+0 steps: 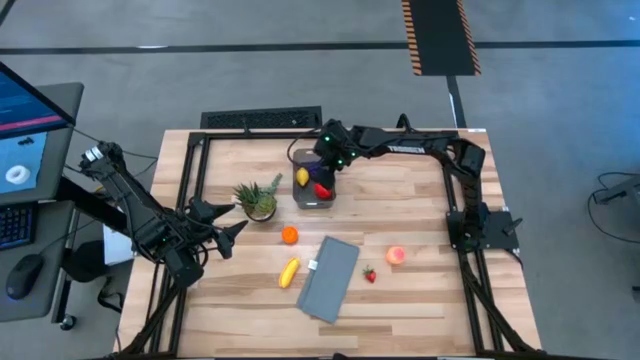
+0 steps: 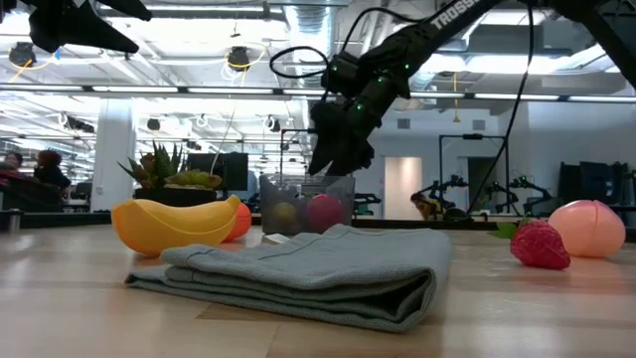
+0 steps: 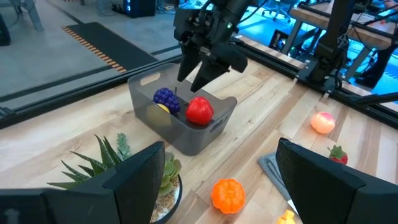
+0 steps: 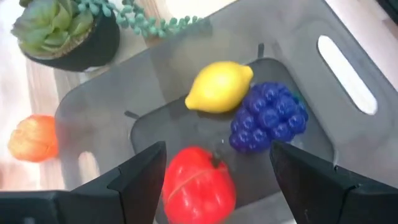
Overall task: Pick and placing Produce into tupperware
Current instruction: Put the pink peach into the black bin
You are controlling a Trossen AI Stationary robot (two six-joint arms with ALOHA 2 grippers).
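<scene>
High view is showing three fruits sitting in the tupperware (image 1: 312, 200) — four outside; right gripper (image 1: 327, 164), jaws wide, hovering above — left gripper (image 1: 236, 218) spread, empty.

right arm: stretched across the far side of the table, wrist bent down | right gripper (image 3: 208, 65): pointing down, fingers apart, apparently empty | left arm: waiting at the left edge | left gripper (image 1: 235, 218): fingers apart, empty

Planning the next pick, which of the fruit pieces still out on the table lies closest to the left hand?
The orange. It sits just beyond the left hand, by the potted succulent; the banana, strawberry and peach lie farther off.
</scene>
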